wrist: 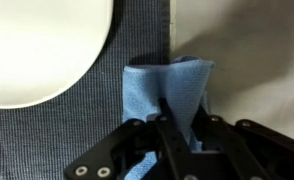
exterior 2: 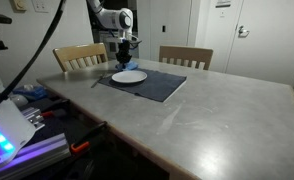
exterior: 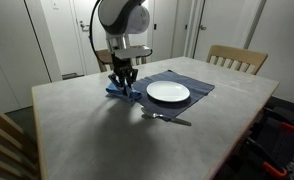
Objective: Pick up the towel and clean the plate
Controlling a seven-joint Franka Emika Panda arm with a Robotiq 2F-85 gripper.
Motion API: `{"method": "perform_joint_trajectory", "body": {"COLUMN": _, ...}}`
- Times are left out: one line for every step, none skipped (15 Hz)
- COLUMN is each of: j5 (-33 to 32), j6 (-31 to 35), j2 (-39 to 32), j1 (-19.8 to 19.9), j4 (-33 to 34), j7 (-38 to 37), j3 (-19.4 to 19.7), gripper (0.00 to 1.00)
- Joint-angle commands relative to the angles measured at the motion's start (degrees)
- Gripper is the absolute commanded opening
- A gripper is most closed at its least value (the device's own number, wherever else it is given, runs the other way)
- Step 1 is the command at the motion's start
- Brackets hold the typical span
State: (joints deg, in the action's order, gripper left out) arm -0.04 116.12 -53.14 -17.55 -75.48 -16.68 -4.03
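At the near left edge of an exterior view, the slatted back of a wooden chair (exterior: pixel 1 140) cuts into frame beside a pale grey tabletop (exterior: pixel 87 130). Further right, toward the far side, the Franka arm (exterior: pixel 122 20) reaches straight down. Its tool (exterior: pixel 122 82) is lowered onto a crumpled blue towel (exterior: pixel 114 93) at the left edge of a dark placemat (exterior: pixel 195 82).

The wrist view shows the grip close up. The tool (wrist: pixel 174 125) has its fingers drawn together on the blue towel (wrist: pixel 177 85), pinching a raised fold of the cloth between them. The rest of the cloth lies bunched on the ribbed placemat (wrist: pixel 67 140), beside its border with the bare tabletop (wrist: pixel 247 50).

Just right of the towel, and apart from it, a white plate (exterior: pixel 168 93) sits flat in the middle of the placemat. The wrist view catches the white plate (wrist: pixel 37 50) at upper left, not touching the cloth. On the near side of the plate, a metal utensil (exterior: pixel 167 117) lies at the placemat's near edge. At far right, a second wooden chair (exterior: pixel 237 58) stands against the tabletop.

In an exterior view from the opposite side, the tool (exterior 2: pixel 125 62) hangs just beyond the white plate (exterior 2: pixel 129 76); the towel is visible beneath it there.
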Motion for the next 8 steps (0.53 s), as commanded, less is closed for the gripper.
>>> {"method": "perform_joint_trajectory", "body": {"j5": 1.99, "j6": -4.87, "j2": 0.28, "j1": 1.4, "j4": 2.66, "j7": 2.65, "j3": -1.75, "gripper": 0.01}}
{"method": "perform_joint_trajectory", "body": {"j5": 2.5, "j6": -5.43, "j2": 0.79, "j1": 1.54, "j4": 3.03, "j7": 3.02, "j3": -1.98, "gripper": 0.0}}
{"method": "perform_joint_trajectory", "body": {"j5": 2.83, "j6": -5.9, "j2": 1.19, "j1": 1.65, "j4": 3.38, "j7": 3.33, "j3": -2.14, "gripper": 0.0}}
{"method": "perform_joint_trajectory", "body": {"j5": 3.13, "j6": -6.37, "j2": 1.63, "j1": 1.7, "j4": 3.83, "j7": 3.43, "j3": -2.19, "gripper": 0.02}}
{"method": "perform_joint_trajectory", "body": {"j5": 3.33, "j6": -7.37, "j2": 2.27, "j1": 1.86, "j4": 4.27, "j7": 3.51, "j3": -2.21, "gripper": 0.02}}
{"method": "perform_joint_trajectory", "body": {"j5": 3.32, "j6": -7.97, "j2": 2.87, "j1": 1.99, "j4": 4.49, "j7": 3.7, "j3": -2.18, "gripper": 0.02}}
{"method": "perform_joint_trajectory", "body": {"j5": 3.39, "j6": -9.52, "j2": 3.87, "j1": 2.27, "j4": 4.43, "j7": 4.15, "j3": -2.23, "gripper": 0.02}}
{"method": "perform_joint_trajectory", "body": {"j5": 3.19, "j6": -11.54, "j2": 5.26, "j1": 2.5, "j4": 4.05, "j7": 4.76, "j3": -2.11, "gripper": 0.02}}
